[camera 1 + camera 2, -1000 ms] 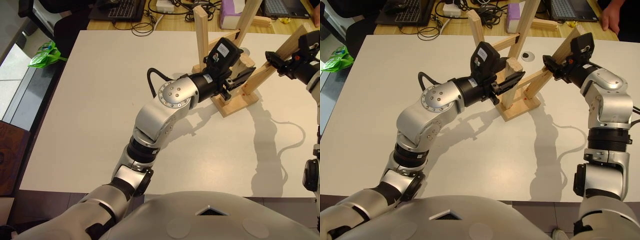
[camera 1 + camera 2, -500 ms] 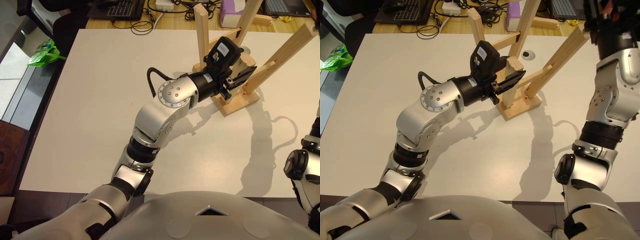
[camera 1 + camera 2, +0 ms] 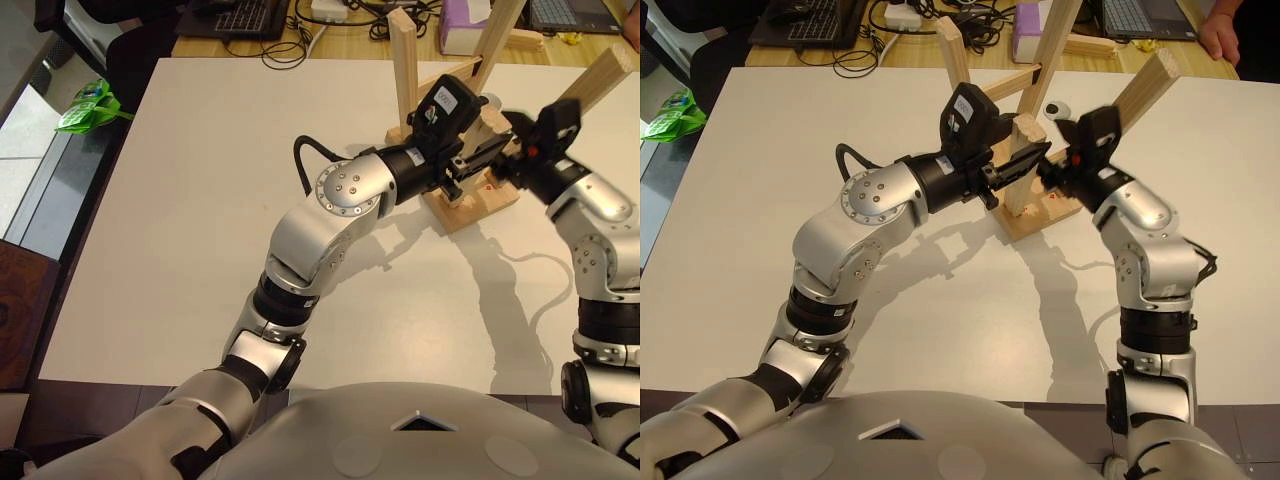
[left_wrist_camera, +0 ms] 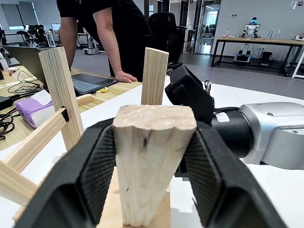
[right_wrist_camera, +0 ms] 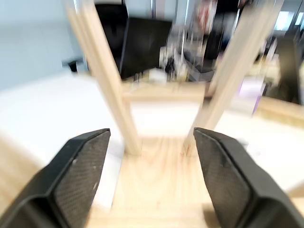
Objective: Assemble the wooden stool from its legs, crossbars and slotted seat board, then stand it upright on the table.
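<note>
L gripper (image 4: 153,124) clamps leg (image 4: 152,185); R gripper (image 5: 151,137) agape by seat board (image 5: 159,194) (table's (image 3: 200,200) far side).

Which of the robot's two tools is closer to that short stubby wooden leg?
Left. The left tool is clamped on the short leg, touching both its sides. The right tool hangs open close beside it, over the seat board.
</note>
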You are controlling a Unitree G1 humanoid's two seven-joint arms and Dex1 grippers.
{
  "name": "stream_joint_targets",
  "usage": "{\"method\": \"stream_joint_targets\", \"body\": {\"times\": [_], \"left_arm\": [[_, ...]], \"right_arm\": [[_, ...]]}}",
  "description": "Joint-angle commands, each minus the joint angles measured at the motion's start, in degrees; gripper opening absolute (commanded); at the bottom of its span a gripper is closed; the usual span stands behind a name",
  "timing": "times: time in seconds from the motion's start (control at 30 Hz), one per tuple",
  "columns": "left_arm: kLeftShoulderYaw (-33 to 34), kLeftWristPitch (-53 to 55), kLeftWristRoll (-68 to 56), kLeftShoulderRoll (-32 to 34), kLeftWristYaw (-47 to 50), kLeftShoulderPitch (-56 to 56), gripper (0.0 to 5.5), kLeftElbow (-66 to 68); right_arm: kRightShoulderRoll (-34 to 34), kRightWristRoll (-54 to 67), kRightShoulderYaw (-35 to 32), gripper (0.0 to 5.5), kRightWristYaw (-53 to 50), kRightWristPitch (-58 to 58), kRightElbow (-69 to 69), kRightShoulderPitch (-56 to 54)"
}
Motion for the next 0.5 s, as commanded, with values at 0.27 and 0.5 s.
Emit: {"method": "stream_joint_targets", "body": {"times": [0.27, 0.5], "left_arm": [[-0.1, 1.7, -0.3, 0.4, -0.2, 1.1, 2.13, 0.4], [-0.1, 2.0, -0.4, 0.7, -0.6, 0.8, 2.13, 0.3]], "right_arm": [[2.8, 0.8, -10.3, 3.24, -5.8, -8.2, 2.4, -10.3], [-0.4, -3.3, -7.1, 3.24, -4.3, -6.0, 5.0, -9.3]]}}
